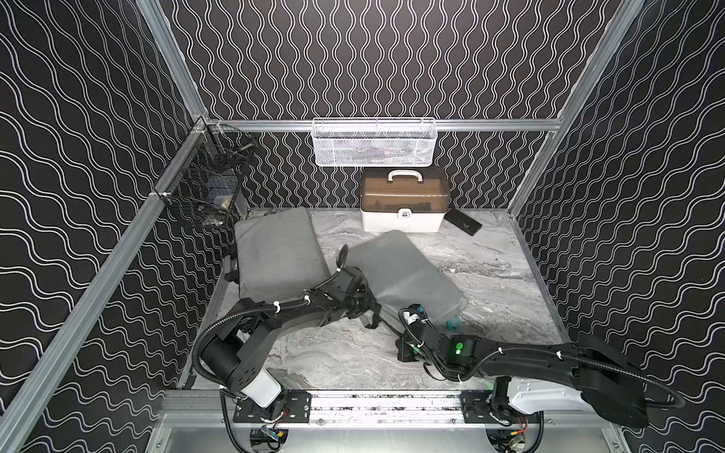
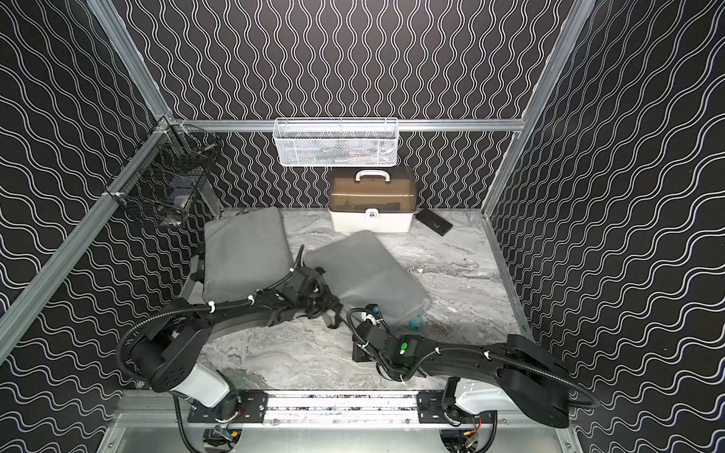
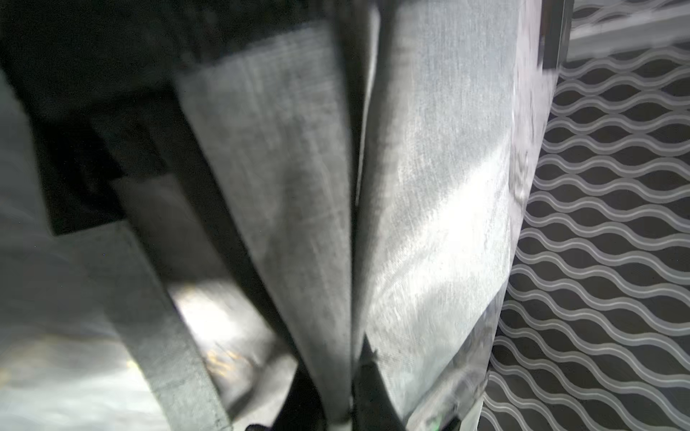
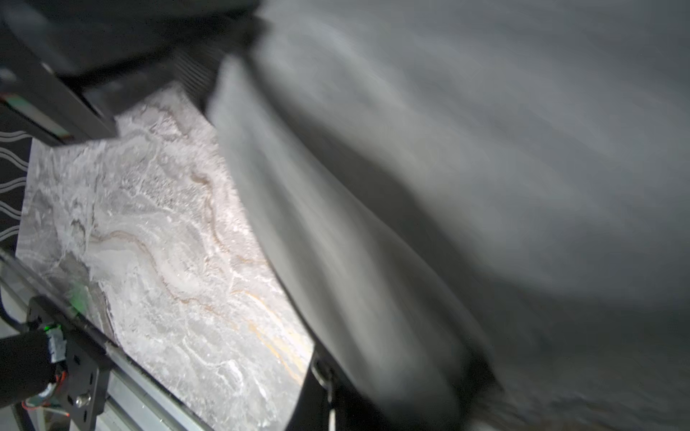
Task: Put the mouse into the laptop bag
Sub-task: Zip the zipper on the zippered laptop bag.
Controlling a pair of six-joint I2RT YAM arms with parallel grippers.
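Observation:
The grey laptop bag (image 1: 400,270) (image 2: 365,266) lies slanted across the middle of the marble table, its near edge raised. My left gripper (image 1: 365,304) (image 3: 338,388) is at the bag's near left corner, shut on a fold of its grey fabric (image 3: 328,261). My right gripper (image 1: 455,323) (image 2: 416,323) sits under the bag's near right corner and is shut on that edge. In the right wrist view the bag (image 4: 448,186) drapes over the jaws. No mouse shows plainly. I cannot tell if the flat black oblong (image 1: 465,223) at the back right is it.
A second grey bag (image 1: 278,255) lies flat at the back left. A white box with a brown lid (image 1: 404,204) stands at the back wall, under a white mesh basket (image 1: 374,143). A black wire basket (image 1: 204,188) hangs on the left rail.

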